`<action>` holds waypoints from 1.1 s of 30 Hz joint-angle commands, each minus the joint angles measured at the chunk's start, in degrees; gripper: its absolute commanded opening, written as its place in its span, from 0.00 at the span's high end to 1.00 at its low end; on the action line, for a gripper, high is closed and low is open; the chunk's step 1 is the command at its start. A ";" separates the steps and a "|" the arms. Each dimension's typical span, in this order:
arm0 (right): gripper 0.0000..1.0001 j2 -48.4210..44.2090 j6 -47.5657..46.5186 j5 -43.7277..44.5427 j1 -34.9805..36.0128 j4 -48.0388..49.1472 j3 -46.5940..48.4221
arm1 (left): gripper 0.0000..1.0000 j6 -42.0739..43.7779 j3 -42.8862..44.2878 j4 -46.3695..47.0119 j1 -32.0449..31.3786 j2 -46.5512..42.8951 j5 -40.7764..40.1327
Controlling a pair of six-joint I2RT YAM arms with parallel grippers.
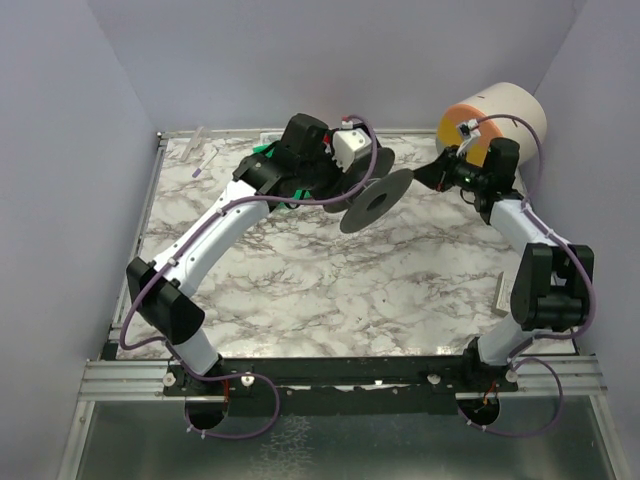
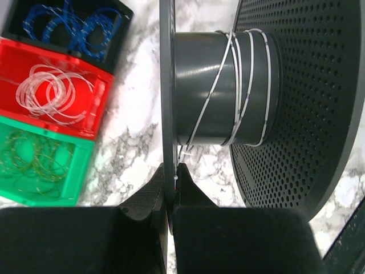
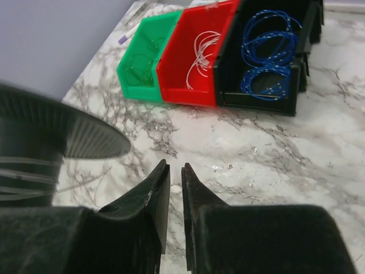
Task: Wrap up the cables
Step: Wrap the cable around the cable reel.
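Mid-winding: left gripper point(image 2: 170, 171) pinches the dark grey perforated plastic spool point(image 2: 205, 85) by its flange, thin whitish cable point(image 2: 249, 85) around its hub (few turns) — right gripper point(image 3: 175, 171) beside the spool, barely parted, empty, probably should take the cable

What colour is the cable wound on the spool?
White: the cable makes a few turns round the dark grey spool. Left wrist view shows it best.

Loose coils lie in three adjoining bins: blue cable point(image 2: 74, 25) in the black bin point(image 2: 123, 35), whitish cable point(image 2: 48, 91) in the red bin point(image 2: 100, 111), green cable point(image 2: 34, 160) in the green bin point(image 2: 81, 171). A further whitish strand point(image 2: 248, 85) makes several slanting turns around the spool point(image 2: 199, 85) core.
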 commanded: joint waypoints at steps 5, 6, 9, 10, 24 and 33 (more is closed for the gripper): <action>0.64 2.91 -14.06 -18.57 -1.41 2.31 -1.82 | 1.00 -3.46 14.61 2.16 0.88 0.53 1.53; 0.62 3.05 -14.29 -20.59 -1.38 3.05 -2.05 | 1.00 -3.90 16.19 1.85 0.97 0.78 2.34; 0.55 2.13 -12.29 -26.29 -1.31 11.11 -4.68 | 1.00 -6.15 19.76 1.88 1.09 1.44 5.09; 0.51 1.51 -11.02 -27.76 -1.32 15.04 -6.18 | 1.00 -6.91 20.65 1.93 1.07 1.71 5.88; 0.34 -0.09 1.72 -39.71 8.36 34.77 -10.83 | 1.00 -16.31 25.27 5.05 1.24 4.29 11.88; 0.21 2.22 -61.28 -47.75 10.69 -31.97 2.45 | 1.00 -18.25 26.60 5.65 1.91 4.51 13.72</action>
